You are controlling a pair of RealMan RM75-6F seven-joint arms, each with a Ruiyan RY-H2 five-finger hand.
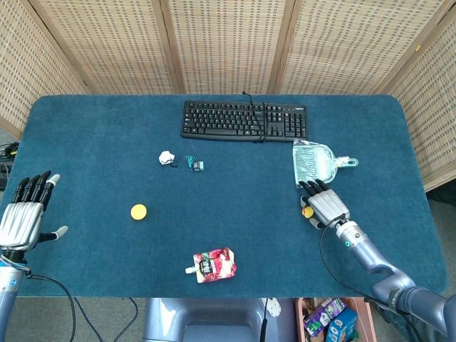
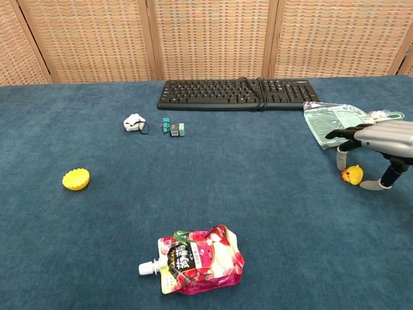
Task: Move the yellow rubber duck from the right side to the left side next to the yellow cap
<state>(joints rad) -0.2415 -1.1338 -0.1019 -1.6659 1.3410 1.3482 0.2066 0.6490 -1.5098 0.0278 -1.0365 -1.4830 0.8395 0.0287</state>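
The small yellow rubber duck [image 1: 307, 211] [image 2: 352, 174] stands on the blue table at the right. My right hand [image 1: 328, 206] [image 2: 377, 139] hovers just over and to the right of it. Its fingers [image 2: 341, 159] hang down on one side of the duck and its thumb on the other, and none visibly touches it. The yellow cap [image 1: 138, 211] [image 2: 76, 179] lies far off on the left side. At the table's left edge my left hand [image 1: 25, 214] hovers with fingers spread and nothing in it; only the head view shows it.
A black keyboard [image 1: 244, 120] [image 2: 239, 93] lies at the back. A clear plastic bag [image 1: 314, 161] [image 2: 335, 119] sits just beyond my right hand. A red drink pouch [image 1: 212, 265] [image 2: 197, 258] lies front centre. Small white [image 1: 167, 158] and teal bits [image 1: 194, 164] sit mid-left.
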